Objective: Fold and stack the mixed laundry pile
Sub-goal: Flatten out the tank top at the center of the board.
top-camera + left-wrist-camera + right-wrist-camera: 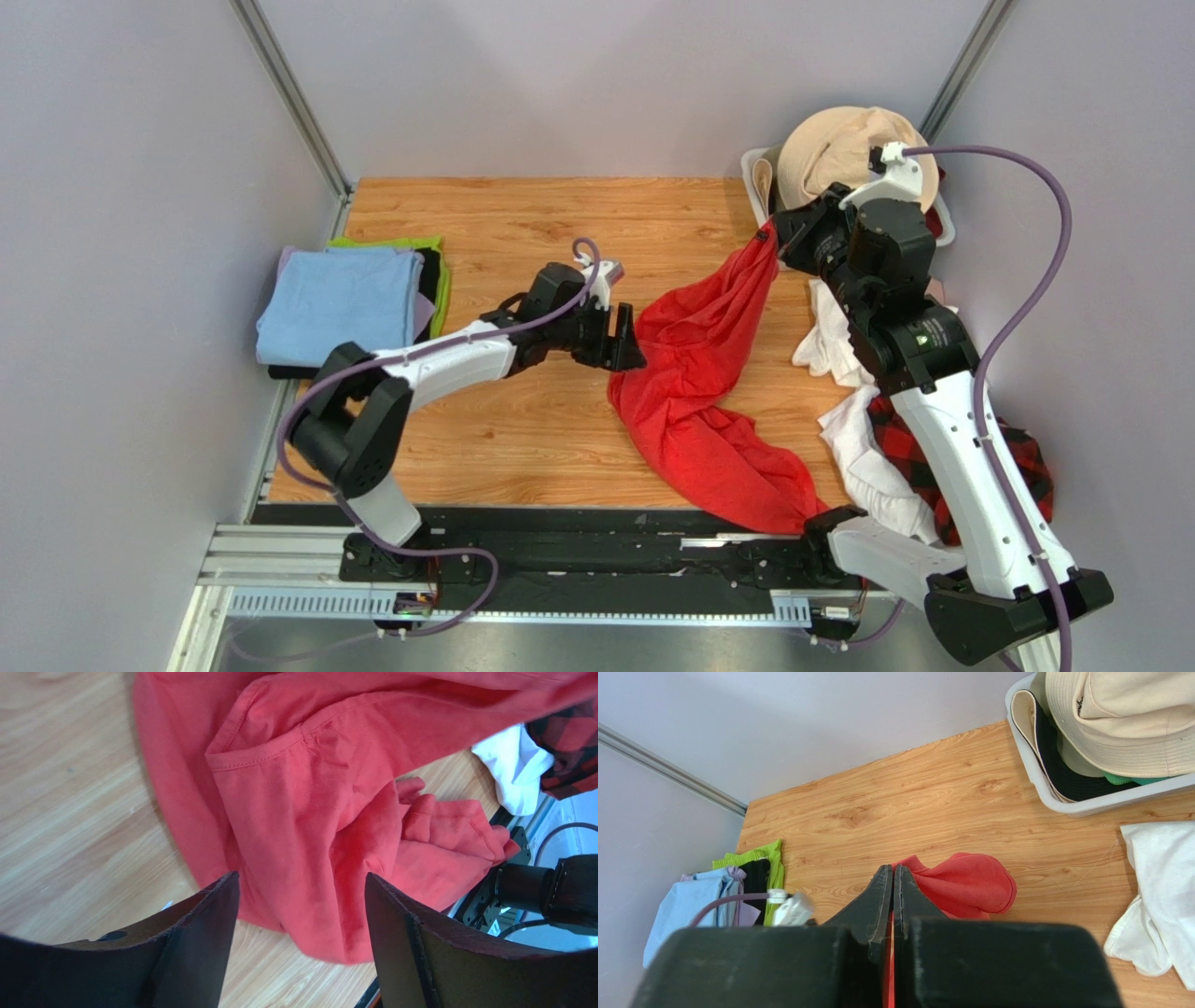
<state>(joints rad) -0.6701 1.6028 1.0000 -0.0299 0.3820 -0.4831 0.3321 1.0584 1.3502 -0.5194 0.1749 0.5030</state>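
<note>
Now the right gripper (pixel 769 233) is closed tight on one end of the red T-shirt (pixel 697 375) and holds it lifted at the far right, just beside the white basket (pixel 758 171). From there the shirt runs down across the worktop (pixel 561 224) toward the near edge. The left gripper (pixel 626 340) stands at the shirt's left side, jaws apart, holding nothing. White cloths (pixel 870 462) and the plaid shirt (pixel 1031 469) lie on the right, beside the right arm.

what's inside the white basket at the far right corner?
A beige bucket hat sits on top, filling most of the white basket. Beneath it, a second hat with dark lining and a green scrap peek out. Anything deeper is covered.
</note>
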